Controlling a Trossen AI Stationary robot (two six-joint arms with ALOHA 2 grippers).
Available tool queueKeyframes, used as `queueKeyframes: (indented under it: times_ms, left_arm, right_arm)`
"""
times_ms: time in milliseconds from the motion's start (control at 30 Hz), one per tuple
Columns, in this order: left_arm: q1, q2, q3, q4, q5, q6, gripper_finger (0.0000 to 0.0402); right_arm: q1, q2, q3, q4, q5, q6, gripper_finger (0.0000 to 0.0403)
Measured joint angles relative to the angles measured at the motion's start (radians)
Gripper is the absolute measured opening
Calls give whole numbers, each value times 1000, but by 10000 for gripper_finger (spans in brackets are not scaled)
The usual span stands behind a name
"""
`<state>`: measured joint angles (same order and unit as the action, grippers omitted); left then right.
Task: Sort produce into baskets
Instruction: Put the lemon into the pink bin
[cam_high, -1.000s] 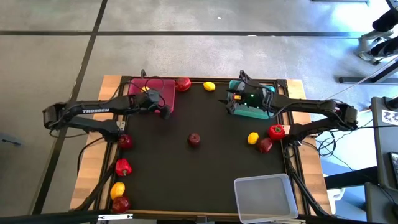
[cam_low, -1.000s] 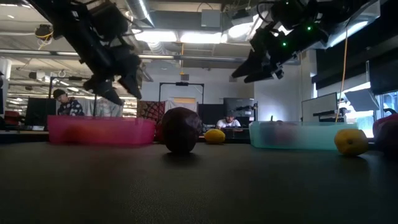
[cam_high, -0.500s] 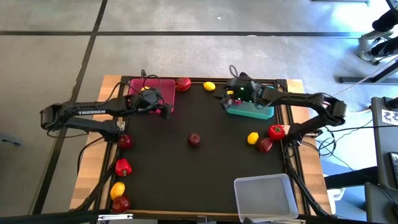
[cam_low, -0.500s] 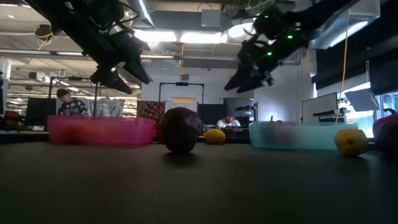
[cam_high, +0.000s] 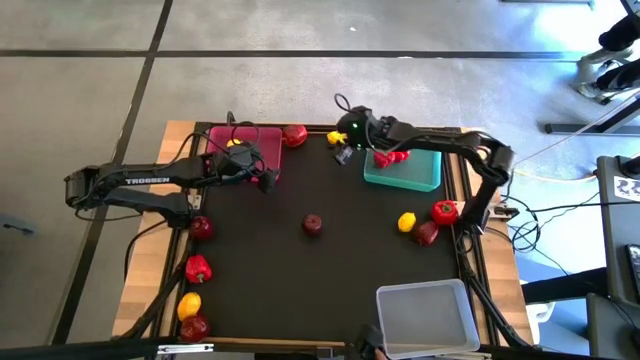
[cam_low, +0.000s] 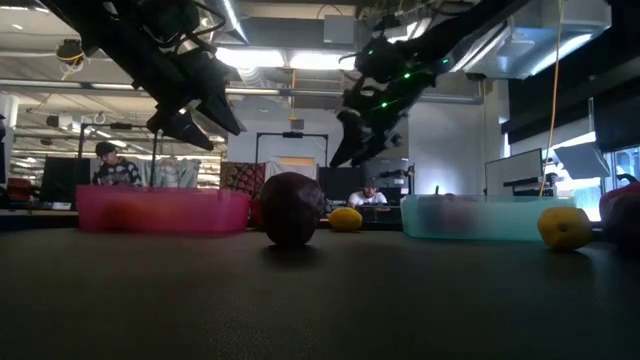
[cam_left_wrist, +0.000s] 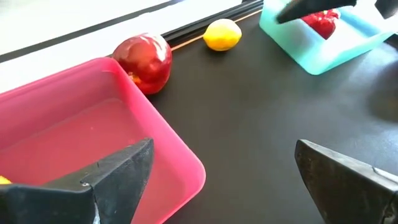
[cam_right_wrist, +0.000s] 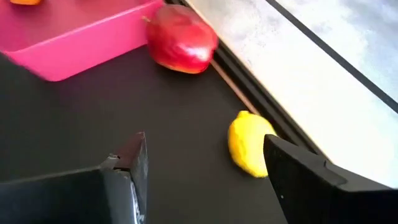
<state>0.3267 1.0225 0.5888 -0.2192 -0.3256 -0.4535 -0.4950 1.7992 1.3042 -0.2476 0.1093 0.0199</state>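
My right gripper (cam_high: 342, 148) hovers open just above a yellow lemon (cam_right_wrist: 249, 149) that lies on the black mat at the far edge; the fingers touch nothing. A red apple (cam_right_wrist: 181, 45) lies beside the pink basket (cam_high: 240, 150), which holds a lemon (cam_high: 235, 143). My left gripper (cam_left_wrist: 222, 149) hangs open and empty over the pink basket's right corner (cam_left_wrist: 186, 174). The teal basket (cam_high: 405, 170) holds a red pepper (cam_high: 392, 155). A dark apple (cam_high: 313, 224) lies mid-mat. The clear basket (cam_high: 427, 315) stands at the near right.
A lemon (cam_high: 406, 222), a pepper (cam_high: 445, 211) and a dark apple (cam_high: 427, 234) lie at the right edge. An apple (cam_high: 201, 228), a pepper (cam_high: 198, 268), a lemon (cam_high: 188, 305) and an apple (cam_high: 194, 327) lie along the left edge. People sit in the room behind.
My right gripper has gone from over the teal basket toward the table's left along the far edge, to the lemon there. The red pepper in the teal basket has come into view behind it.
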Motion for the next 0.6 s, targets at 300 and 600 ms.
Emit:
queueKeyframes:
  times_ms: [300,600]
  left_arm:
    - [0,1,0,0,0,18,384]
    - [-6,1,0,0,0,45,384]
  right_arm:
    - [-82,190,188,-96,-15,0,237]
    - [-133,281,221,-122,-25,26,237]
